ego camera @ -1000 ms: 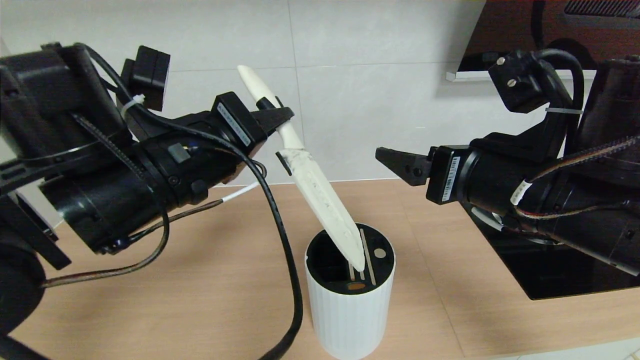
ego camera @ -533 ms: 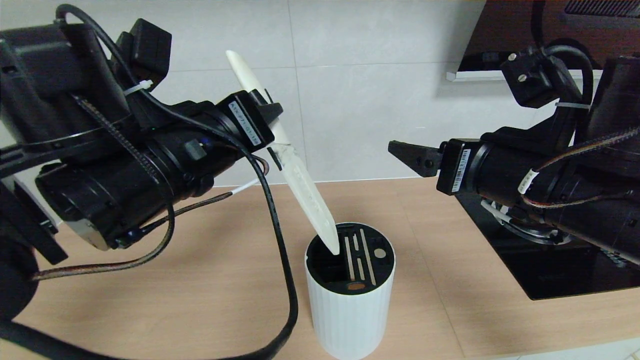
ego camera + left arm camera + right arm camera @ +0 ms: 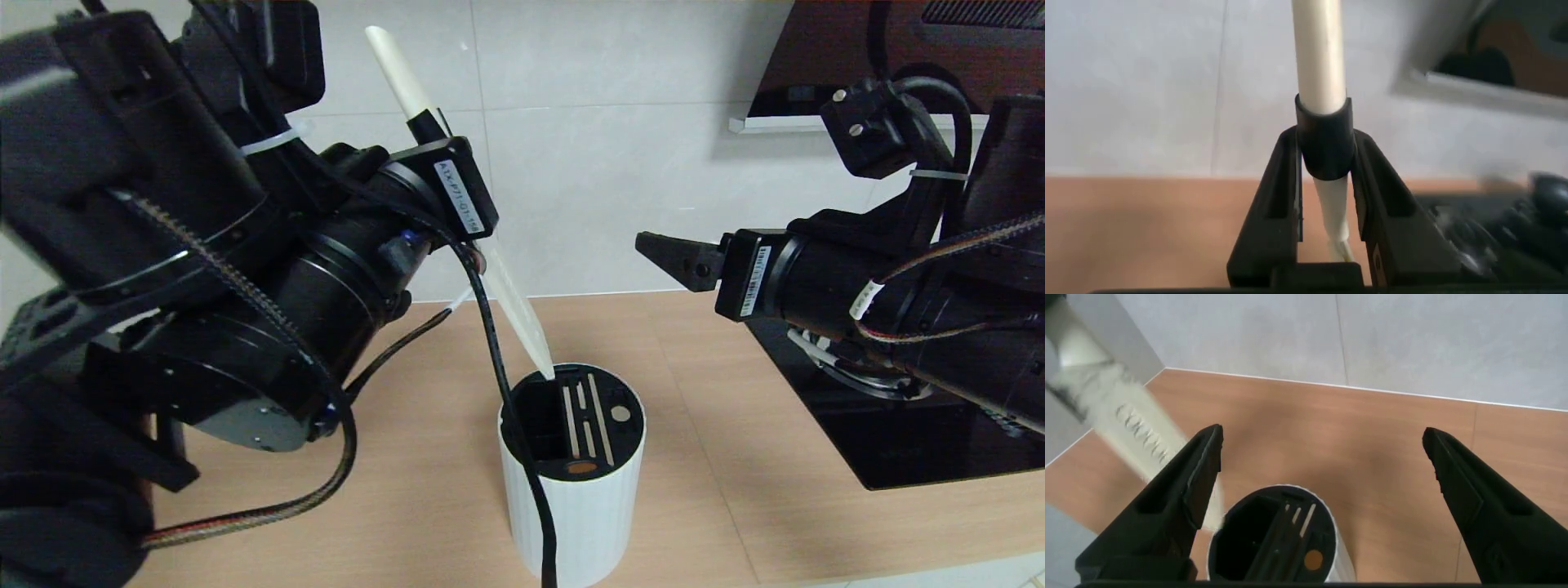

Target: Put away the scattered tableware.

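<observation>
Here the left pincer (image 3: pixel 1324 151) clamps the knife (image 3: pixel 516 304) by its handle.

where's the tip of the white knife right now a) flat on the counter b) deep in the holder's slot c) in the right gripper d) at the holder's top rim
D: the knife in the left gripper slants down with its tip just at the top rim of the holder.

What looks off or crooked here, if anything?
The white knife in the left claw hangs slanted, its tip at the back rim of the white holder, not in a slot. Nothing looks spilled or broken.
</observation>
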`<state>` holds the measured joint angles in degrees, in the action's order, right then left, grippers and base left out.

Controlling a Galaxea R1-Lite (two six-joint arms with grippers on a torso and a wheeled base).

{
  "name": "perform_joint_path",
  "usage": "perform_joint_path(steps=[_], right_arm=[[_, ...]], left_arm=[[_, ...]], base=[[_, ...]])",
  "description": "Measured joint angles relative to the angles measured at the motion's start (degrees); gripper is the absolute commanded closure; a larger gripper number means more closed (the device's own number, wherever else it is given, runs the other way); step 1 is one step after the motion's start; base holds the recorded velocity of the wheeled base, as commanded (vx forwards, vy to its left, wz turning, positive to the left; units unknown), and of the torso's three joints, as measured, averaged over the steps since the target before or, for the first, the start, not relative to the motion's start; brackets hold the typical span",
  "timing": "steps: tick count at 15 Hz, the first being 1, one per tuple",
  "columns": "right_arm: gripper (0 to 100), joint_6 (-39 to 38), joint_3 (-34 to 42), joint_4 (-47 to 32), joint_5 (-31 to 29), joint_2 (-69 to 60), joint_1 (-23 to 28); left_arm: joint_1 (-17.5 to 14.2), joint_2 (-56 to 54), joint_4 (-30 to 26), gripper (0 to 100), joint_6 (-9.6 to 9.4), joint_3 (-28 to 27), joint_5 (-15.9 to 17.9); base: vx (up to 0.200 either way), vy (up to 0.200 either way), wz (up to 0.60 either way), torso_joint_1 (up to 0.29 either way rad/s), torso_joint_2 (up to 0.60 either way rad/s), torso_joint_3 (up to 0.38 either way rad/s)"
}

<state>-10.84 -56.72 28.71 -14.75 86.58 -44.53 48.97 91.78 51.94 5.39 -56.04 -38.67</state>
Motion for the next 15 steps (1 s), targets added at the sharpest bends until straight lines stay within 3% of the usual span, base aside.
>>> perform_joint_path(steps=[2, 3, 9, 15], right_arm=[[0, 0.0, 0.0, 0.0, 0.0, -0.2, 0.1], [0, 0.0, 0.0, 0.0, 0.0, -0.2, 0.2], [0, 0.0, -0.1, 0.0, 0.6, -0.2, 0.8], [0, 0.0, 0.0, 0.1, 0.8, -0.2, 0.9]], left_arm=[[1.7, 2.7, 10.0, 100, -7.74, 3.7, -2.1], [2.3, 3.9, 12.8, 100, -9.65, 5.0, -3.1], [4.6, 6.1, 13.6, 100, -10.23, 7.2, -3.9], [4.9, 6.5, 13.6, 100, -10.12, 8.5, -3.6]], base=[[0.0, 0.0, 0.0, 0.0, 0.0, 0.0], [0.0, 0.0, 0.0, 0.0, 0.0, 0.0], [0.0, 0.0, 0.0, 0.0, 0.0, 0.0], [0.0, 0.0, 0.0, 0.0, 0.0, 0.0]])
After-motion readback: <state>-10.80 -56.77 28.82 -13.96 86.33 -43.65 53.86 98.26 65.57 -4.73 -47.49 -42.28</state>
